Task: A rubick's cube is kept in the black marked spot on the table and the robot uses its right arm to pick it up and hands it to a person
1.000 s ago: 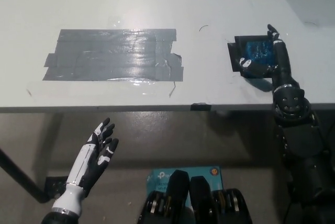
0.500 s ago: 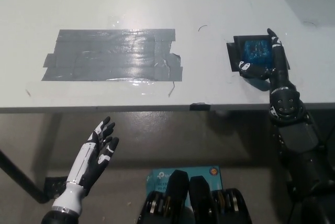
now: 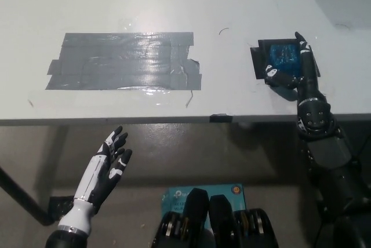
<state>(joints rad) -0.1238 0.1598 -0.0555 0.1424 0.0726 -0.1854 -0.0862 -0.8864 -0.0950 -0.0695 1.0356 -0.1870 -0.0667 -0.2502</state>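
Note:
The Rubik's cube (image 3: pixel 283 55), its blue face up, sits on the black marked spot (image 3: pixel 257 61) at the right of the white table (image 3: pixel 232 4). My black right hand (image 3: pixel 293 69) wraps the cube from the near right. One finger lies along the cube's right side and the thumb presses its near left corner. The cube rests on the table. My white left hand (image 3: pixel 105 166) hangs open at the lower left, below the table's front edge, with its fingers spread.
A wide patch of grey tape (image 3: pixel 124 61) covers the table's left middle. The table's front edge (image 3: pixel 174 120) runs across the picture. A blue box (image 3: pixel 203 191) lies on the floor below. A dark table leg (image 3: pixel 20 199) slants at the far left.
My right hand has come down and slightly left, closing tighter around the cube. The cube stays on the black spot. The left hand has barely moved.

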